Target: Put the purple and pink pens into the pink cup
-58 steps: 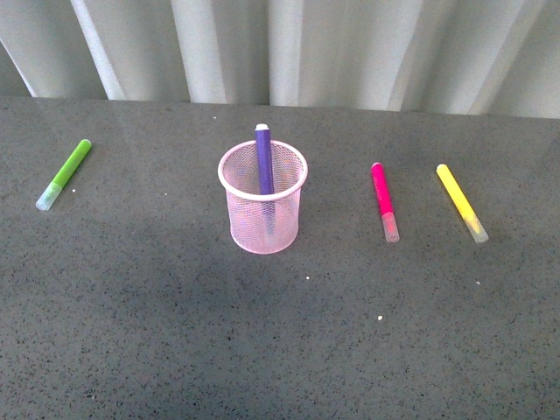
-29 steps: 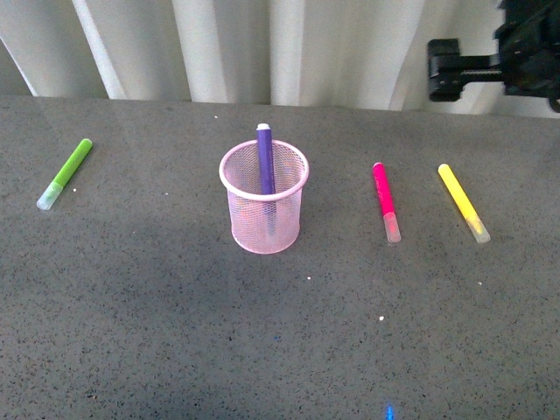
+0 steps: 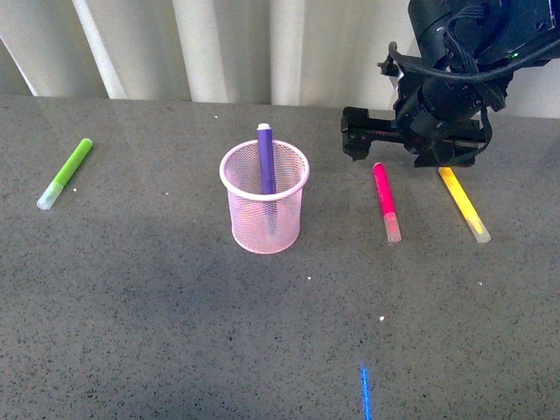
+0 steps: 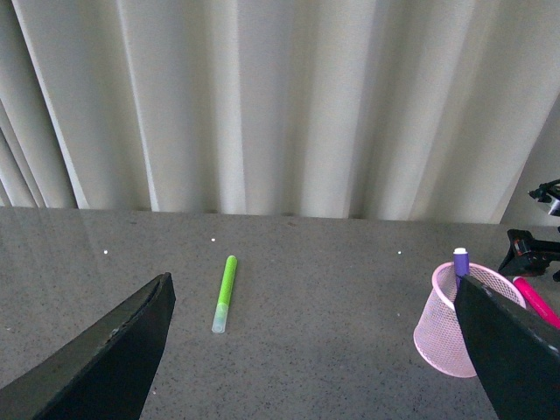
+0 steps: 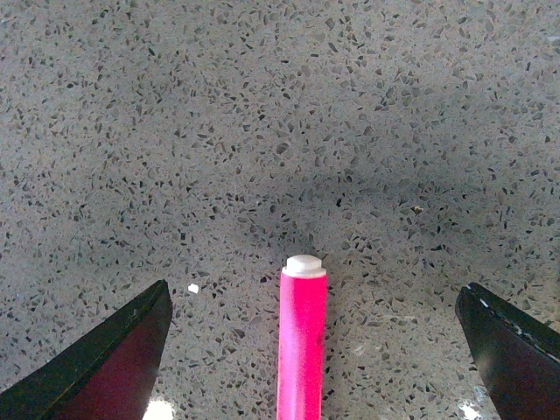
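A pale pleated curtain [image 3: 262, 48] hangs behind the far edge of the grey speckled table [image 3: 175, 332]. The black right arm [image 3: 455, 79] hangs over the far ends of the magenta-pink pen with a translucent cap [image 3: 385, 199] and the yellow marker [image 3: 462, 203], covering the yellow marker's far tip in the front view. The right wrist view shows the right jaws spread wide, with the pink pen's white-tipped end lying between them, untouched by either. The left jaws are also spread wide and hold nothing.

The light pink wire-mesh cup [image 3: 264, 206] stands upright near the table's middle. The dark purple pen [image 3: 265, 162] stands inside it, leaning on the far rim with its tip above it. The pink pen lies flat between the cup and the yellow marker, apart from both, with bare table on each side. The lime-green marker [image 3: 66, 172] lies well apart on the left.

There are four markers and one cup.
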